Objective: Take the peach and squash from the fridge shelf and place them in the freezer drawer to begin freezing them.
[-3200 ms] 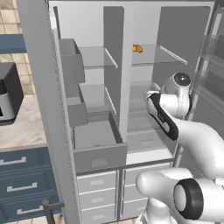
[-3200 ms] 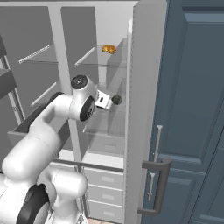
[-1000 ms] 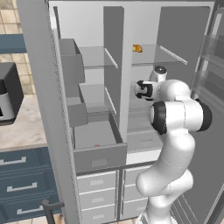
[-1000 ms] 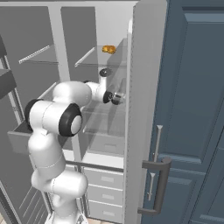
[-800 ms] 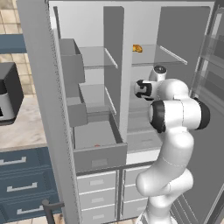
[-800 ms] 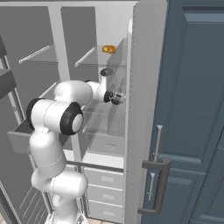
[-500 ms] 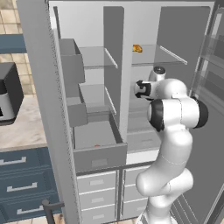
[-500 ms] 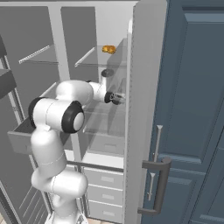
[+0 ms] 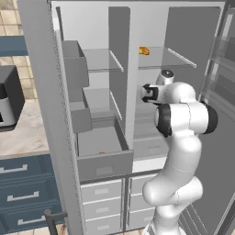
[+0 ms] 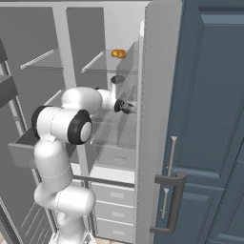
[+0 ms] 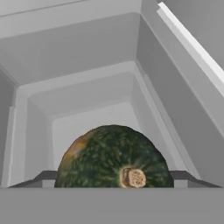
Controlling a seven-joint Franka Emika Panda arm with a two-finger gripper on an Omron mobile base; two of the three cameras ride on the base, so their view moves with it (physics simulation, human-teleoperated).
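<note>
Dark green squash (image 11: 113, 157) between claw (image 11: 113, 178) fingertips, gripped; stem end faces camera.

Lower half of squash (image 11: 113, 157) cut off; end effector (image 11: 113, 177) fingertips visible.

The open fridge (image 9: 137, 27) anchors the scene — a tall pale grey cabinet with a central divider and clear shelves. Left of the fridge runs a beige stone counter (image 9: 20, 133) with a dark appliance (image 9: 9, 98) on it; dark blue drawers (image 9: 23, 197) sit below that counter, and beige wall tiles above. Under the fridge compartment are small light-grey drawers (image 9: 103, 202). To the fridge's right stands a dark blue panelled door (image 10: 209, 119) with a grey bar handle (image 10: 174, 202).
</note>
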